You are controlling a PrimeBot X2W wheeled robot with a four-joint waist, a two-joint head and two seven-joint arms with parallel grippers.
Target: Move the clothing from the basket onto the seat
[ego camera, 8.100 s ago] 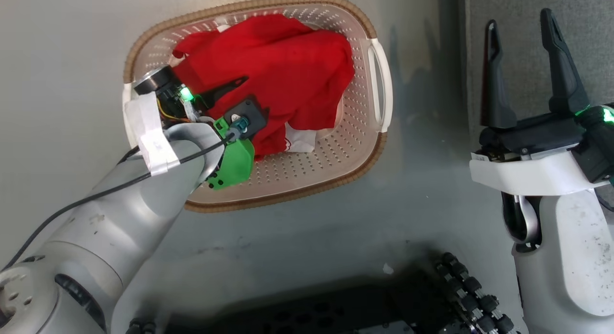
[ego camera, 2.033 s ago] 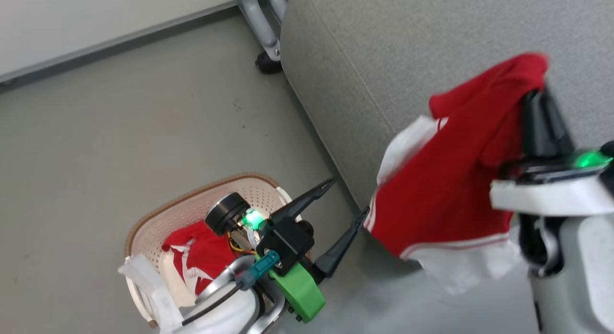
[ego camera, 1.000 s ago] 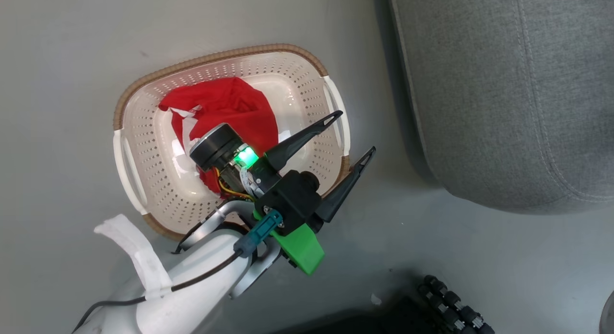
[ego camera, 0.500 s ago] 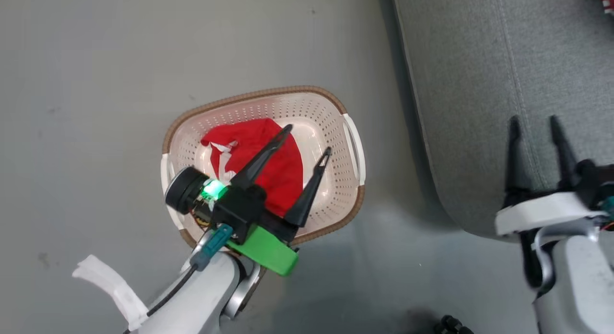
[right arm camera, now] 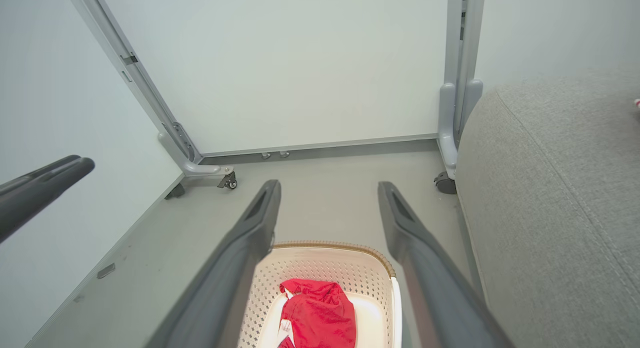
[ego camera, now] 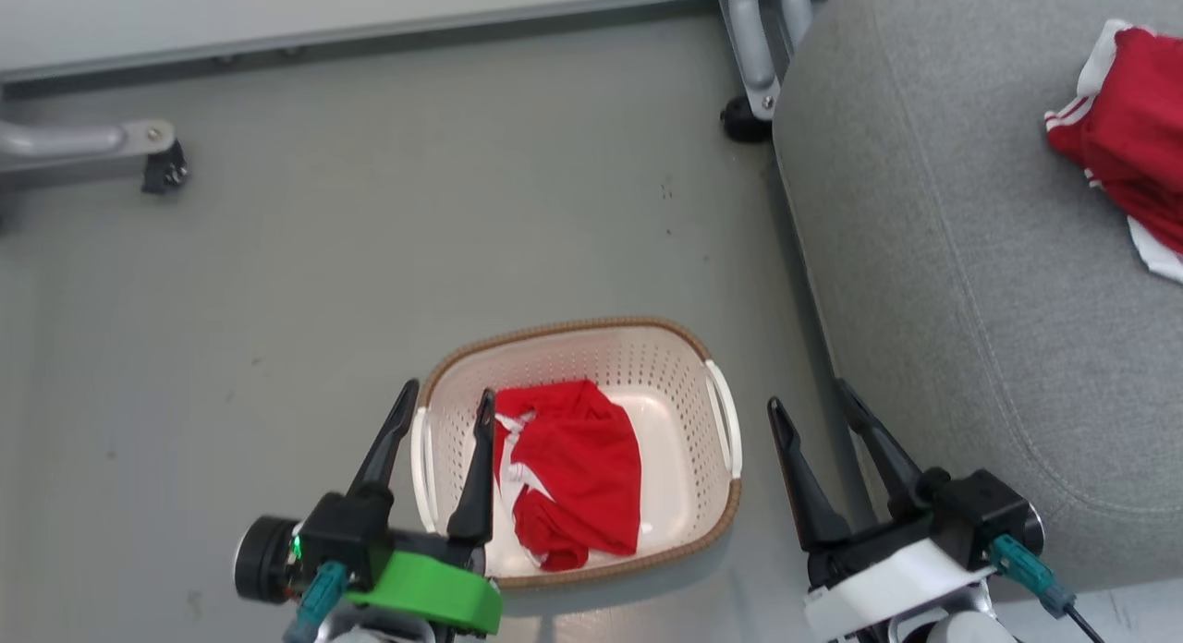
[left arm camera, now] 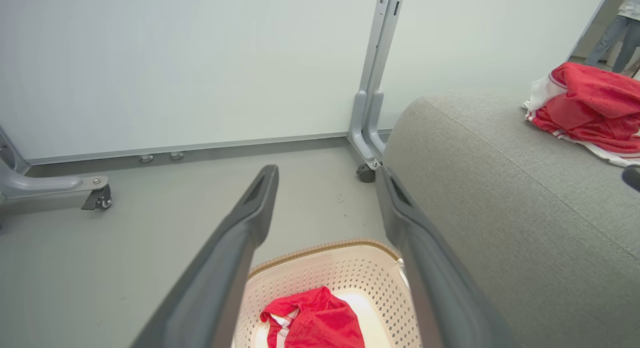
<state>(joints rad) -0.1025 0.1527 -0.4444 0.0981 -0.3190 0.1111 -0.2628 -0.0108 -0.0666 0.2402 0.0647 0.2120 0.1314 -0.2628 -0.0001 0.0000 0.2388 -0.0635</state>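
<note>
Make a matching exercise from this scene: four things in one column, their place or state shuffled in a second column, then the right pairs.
Column one:
1. basket
2. seat
3. left gripper
4. right gripper

Column two:
A. open, seen between basket and seat in the head view
B. on the floor, one red garment inside
C. open, at the basket's left end in the head view
D. grey, another red garment lying on it

Pairs: 1-B; 2-D; 3-C; 4-A

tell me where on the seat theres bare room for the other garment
The seat is bare across its near and middle stretch, from the rounded edge beside the basket to the red garment. It is crowded at that far corner.
</note>
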